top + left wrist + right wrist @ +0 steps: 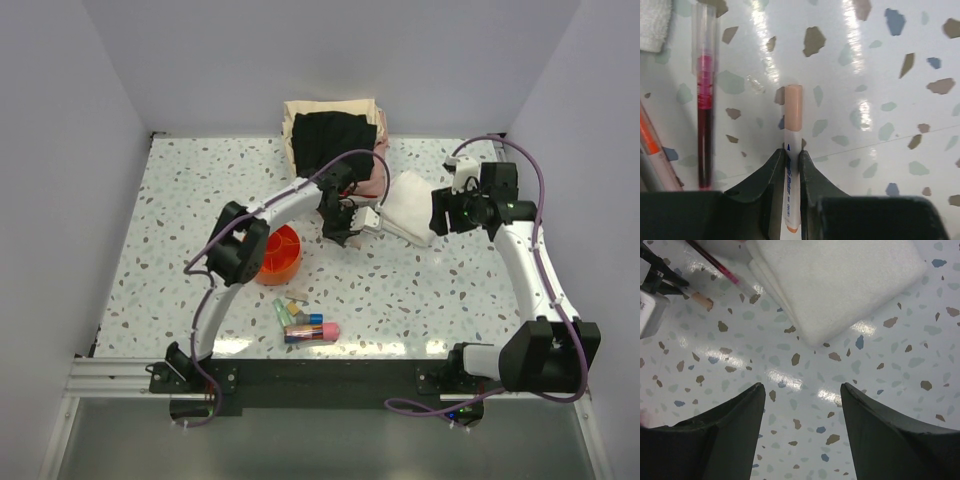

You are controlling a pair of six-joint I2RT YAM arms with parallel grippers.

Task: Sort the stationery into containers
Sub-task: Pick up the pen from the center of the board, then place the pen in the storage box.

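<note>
A white pen with a peach cap [792, 135] is gripped by the left claw [791, 156], which is clenched on the barrel with the capped end projecting over the speckled table [880, 75]; whether the pen touches the table cannot be told. Just to its left a red pen with a clear cap [705, 115] is laid flat on the table, and the folded white cloth [840, 280] is seen beyond it. The right claw [802, 387] is released, its fingers spread wide above the table near the cloth. The orange divided tray [281, 252] is placed beside the left arm's elbow, apart from the gripped pen. More stationery, among it a green tube [282, 312] and a pink eraser [330, 329], is gathered near the table's front edge, just in front of the tray.
</note>
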